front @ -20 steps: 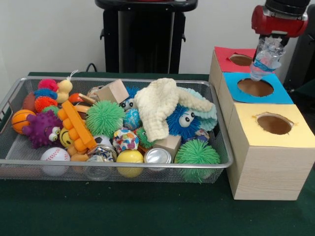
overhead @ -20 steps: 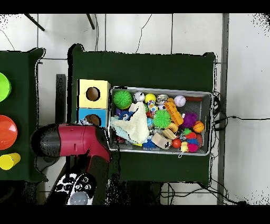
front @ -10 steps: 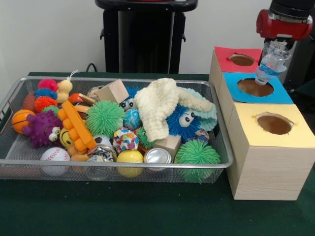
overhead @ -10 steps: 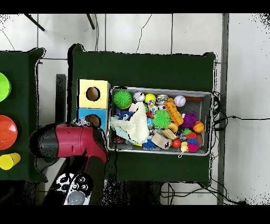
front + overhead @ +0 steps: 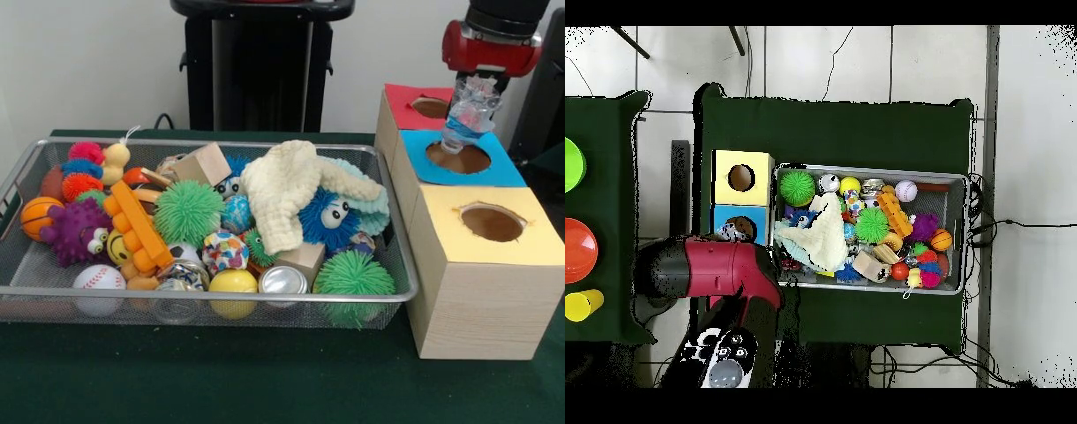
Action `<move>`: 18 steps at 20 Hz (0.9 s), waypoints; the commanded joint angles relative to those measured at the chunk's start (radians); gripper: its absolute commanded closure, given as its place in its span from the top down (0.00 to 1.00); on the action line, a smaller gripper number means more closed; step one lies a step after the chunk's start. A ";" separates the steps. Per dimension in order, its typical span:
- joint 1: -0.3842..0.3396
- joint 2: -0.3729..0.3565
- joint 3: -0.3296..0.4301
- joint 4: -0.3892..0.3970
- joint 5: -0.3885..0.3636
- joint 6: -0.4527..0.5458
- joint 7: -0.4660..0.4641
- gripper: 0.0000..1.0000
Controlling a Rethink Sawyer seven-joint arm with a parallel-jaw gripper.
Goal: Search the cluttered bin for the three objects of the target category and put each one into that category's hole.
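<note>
Holding a crumpled clear plastic bottle (image 5: 465,112) in the gripper (image 5: 475,88), clenched on its upper part; we see the bottle's lower end right over the hole in the blue-topped box (image 5: 463,158), middle of three boxes, between the red-topped box (image 5: 422,108) and yellow-topped box (image 5: 491,223). Wire bin (image 5: 199,296) beside the boxes is packed with toys, cream cloth (image 5: 291,188) draped on top
</note>
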 commanded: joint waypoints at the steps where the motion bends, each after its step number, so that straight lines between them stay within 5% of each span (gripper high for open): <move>1: -0.050 0.027 0.090 0.076 0.030 -0.073 0.188 0.00; 18: -0.073 0.030 0.109 0.104 0.015 -0.116 0.166 0.00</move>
